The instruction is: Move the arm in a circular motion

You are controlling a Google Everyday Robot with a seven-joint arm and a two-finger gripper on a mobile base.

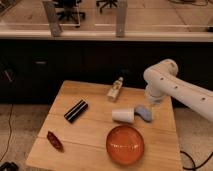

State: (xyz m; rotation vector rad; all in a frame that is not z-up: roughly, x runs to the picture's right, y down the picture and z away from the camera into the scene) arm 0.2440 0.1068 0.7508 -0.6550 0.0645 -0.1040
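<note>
The wooden table (pixel 90 135) fills the lower middle of the view, set before a dark counter. The arm (pixel 175 87) - glossy white, thick and rounded, with small dark dots - comes in from the right edge, rises to a bulbous joint over the table's far right corner and bends down there. Its lower end, the gripper (pixel 151 100), hangs over the table's right rear part, just beside a blue object (pixel 144 112); I cannot tell how far it is open, nor whether it holds anything. An orange-red bowl (pixel 125 145) sits near the front edge. A black box (pixel 76 110) lies left of centre, at an angle. A white cup (pixel 124 115) lies on its side, touching the blue object. A small pale bottle (pixel 116 90) lies near the rear edge - a dark red object (pixel 54 140) lies at the front left
</note>
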